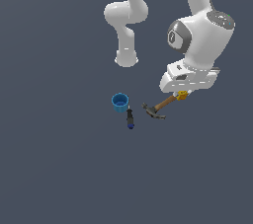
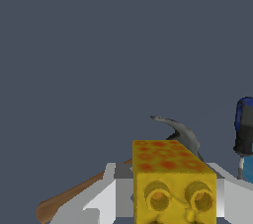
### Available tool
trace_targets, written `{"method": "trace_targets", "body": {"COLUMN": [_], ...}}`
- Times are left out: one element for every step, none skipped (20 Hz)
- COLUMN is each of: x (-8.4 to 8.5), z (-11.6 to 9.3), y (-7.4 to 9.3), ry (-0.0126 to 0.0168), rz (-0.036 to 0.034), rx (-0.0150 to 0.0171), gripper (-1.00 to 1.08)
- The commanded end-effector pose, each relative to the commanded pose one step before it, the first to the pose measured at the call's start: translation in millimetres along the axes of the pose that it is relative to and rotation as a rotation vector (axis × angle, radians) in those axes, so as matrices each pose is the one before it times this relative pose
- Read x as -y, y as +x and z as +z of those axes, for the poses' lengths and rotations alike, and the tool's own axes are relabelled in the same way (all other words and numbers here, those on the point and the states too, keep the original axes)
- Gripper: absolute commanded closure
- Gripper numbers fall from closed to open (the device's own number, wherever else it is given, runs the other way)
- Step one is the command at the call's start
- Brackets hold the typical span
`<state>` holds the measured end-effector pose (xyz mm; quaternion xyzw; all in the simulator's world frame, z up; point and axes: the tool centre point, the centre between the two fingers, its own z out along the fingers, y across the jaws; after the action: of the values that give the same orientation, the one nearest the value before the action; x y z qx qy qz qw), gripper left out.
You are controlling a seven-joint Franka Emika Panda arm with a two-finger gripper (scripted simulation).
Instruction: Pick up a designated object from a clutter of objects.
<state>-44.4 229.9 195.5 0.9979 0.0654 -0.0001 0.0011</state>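
The designated object (image 1: 183, 94) is a tiny yellow-orange knobbly block (image 2: 173, 178). In the exterior view it shows just under the white hand, at the end of the hammer's handle. My gripper (image 1: 182, 93) is down over it. In the wrist view my gripper (image 2: 174, 203) has a white finger (image 2: 111, 196) pressed flush against each side of the block, so it is shut on it. The rest of the clutter of objects lies towards the exterior view's left: a wooden-handled hammer (image 1: 159, 108) (image 2: 182, 133), a short black-and-blue tool (image 1: 130, 118) (image 2: 243, 128) and a small blue cup (image 1: 120, 102).
The hammer's handle (image 2: 74, 199) runs right beside the block and under the hand. The arm's white base (image 1: 126, 59) stands behind the cup. Everything rests on a flat dark grey floor (image 1: 59, 159).
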Motion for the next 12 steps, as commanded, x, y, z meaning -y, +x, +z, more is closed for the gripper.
{"method": "trace_targets", "body": {"x": [2.6, 1.1, 1.17, 1.12, 1.15, 1.05, 1.11, 1.08, 0.9, 1.01, 0.97, 0.94], "z": [-26.44, -10.92, -11.17, -11.22, -10.93, -10.72, -10.41, -10.13, -9.9, -9.51, -9.17, -8.81], "y": [-8.78, -3.43, -3.49, -3.47, -3.36, -3.25, -3.14, -3.03, -2.9, -2.78, -2.65, -2.51], "ry": [0.0004, 0.00046, 0.0, 0.00047, 0.0, 0.00048, 0.0, 0.0, 0.00049, 0.0, 0.0, 0.0], "rz": [-0.00021, -0.00015, 0.0, -0.00012, 0.0, -0.00009, 0.0, 0.0, 0.0, 0.0, 0.0, 0.0], "rx": [-0.00017, 0.00008, 0.0, 0.00007, 0.0, 0.00006, 0.0, 0.0, 0.00003, 0.0, 0.0, 0.0], "gripper": [1.08, 1.08, 1.08, 1.08, 1.08, 1.08, 1.08, 1.08, 1.08, 1.08, 1.08, 1.08]}}
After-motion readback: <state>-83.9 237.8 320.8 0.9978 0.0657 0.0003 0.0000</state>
